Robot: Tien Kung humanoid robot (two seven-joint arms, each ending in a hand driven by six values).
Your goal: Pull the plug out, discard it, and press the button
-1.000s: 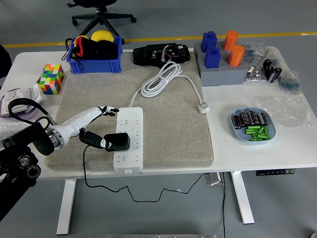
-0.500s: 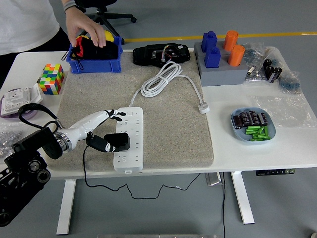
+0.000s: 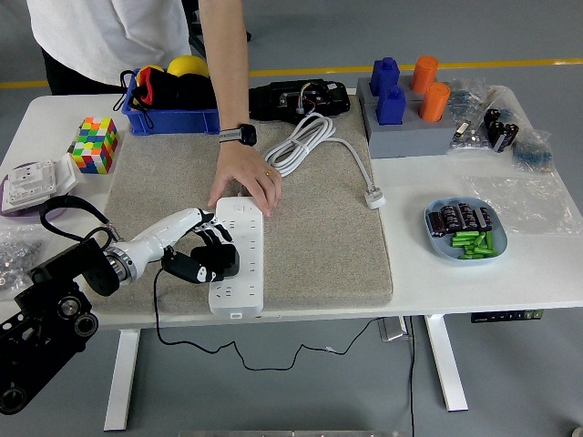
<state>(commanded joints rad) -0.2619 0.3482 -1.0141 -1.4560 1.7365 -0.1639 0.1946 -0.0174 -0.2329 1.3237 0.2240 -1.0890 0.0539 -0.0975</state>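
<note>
Left hand: the left hand [image 3: 202, 238] is in from the lower left, low over the mat, fingers curled down around the black plug [image 3: 215, 261]. Thumb below, fingertips [image 3: 217, 235] on top, clamped on it.
Plug: a chunky black adapter sitting at the left edge of the white power strip [image 3: 238, 256], about halfway along it. I can't tell whether it is seated in the socket or already free. Its thin black cord [image 3: 191, 339] drops off the front edge of the surface and loops below.
Power strip: lying lengthwise on the grey mat [image 3: 310, 228], its short end toward the near edge. Its thick white cable [image 3: 301, 146] is coiled at the far side of the mat, ending in a white plug head [image 3: 373, 197] near the mat's right border.
Person: standing at the far side, one arm reaching in, a dark watch on the wrist. The person's hand [image 3: 244, 180] grips the far end of the power strip by its sides, just beyond the robot's fingers.
Right hand: not in view.
Surface: white surface [image 3: 510, 273]; blue bin [image 3: 173, 100] far left, colour cube [image 3: 95, 144] on the left, blue dish [image 3: 465, 232] of small parts on the right.
</note>
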